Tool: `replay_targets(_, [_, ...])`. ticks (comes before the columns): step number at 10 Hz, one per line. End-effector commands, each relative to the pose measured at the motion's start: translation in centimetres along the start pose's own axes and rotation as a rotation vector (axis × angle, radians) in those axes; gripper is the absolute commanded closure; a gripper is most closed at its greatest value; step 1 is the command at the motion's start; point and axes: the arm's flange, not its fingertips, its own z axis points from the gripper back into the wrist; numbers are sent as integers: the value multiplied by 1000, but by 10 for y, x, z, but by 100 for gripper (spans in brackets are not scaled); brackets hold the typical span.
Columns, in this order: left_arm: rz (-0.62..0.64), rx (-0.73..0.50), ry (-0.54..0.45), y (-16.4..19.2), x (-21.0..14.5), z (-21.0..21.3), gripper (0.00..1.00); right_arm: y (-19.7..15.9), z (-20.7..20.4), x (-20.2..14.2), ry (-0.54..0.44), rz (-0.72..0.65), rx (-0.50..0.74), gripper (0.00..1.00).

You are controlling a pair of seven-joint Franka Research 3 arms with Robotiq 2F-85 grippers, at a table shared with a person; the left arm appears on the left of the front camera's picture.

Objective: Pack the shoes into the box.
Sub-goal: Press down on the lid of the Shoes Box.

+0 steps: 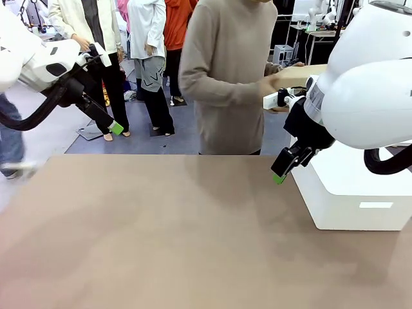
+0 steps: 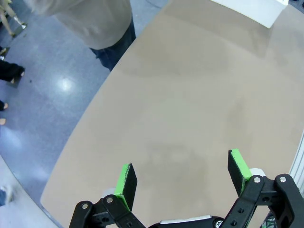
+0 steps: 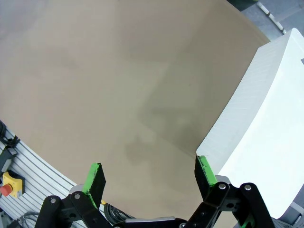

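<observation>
Two open pincers [image 2: 183, 178] [image 3: 149, 176], bare table [image 1: 161, 238]

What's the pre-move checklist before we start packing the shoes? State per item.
1. left gripper open, nothing between its pads: ok.
2. right gripper open, nothing held: ok.
3. tan box on the table: not ok, the person's hands hold it off the far edge.
4. Shoes located: cannot tell.
5. Right gripper free of the white block: ok, close beside it, not touching.
</observation>
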Motion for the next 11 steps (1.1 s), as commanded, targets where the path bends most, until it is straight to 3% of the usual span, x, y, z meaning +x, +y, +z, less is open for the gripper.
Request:
replay_targets(1, [7,12,7,1,1,2,0,-1,1,0,-1,-2,-5,0])
replay_targets(11, [7,12,7,1,1,2,0,-1,1,0,-1,-2,-5,0])
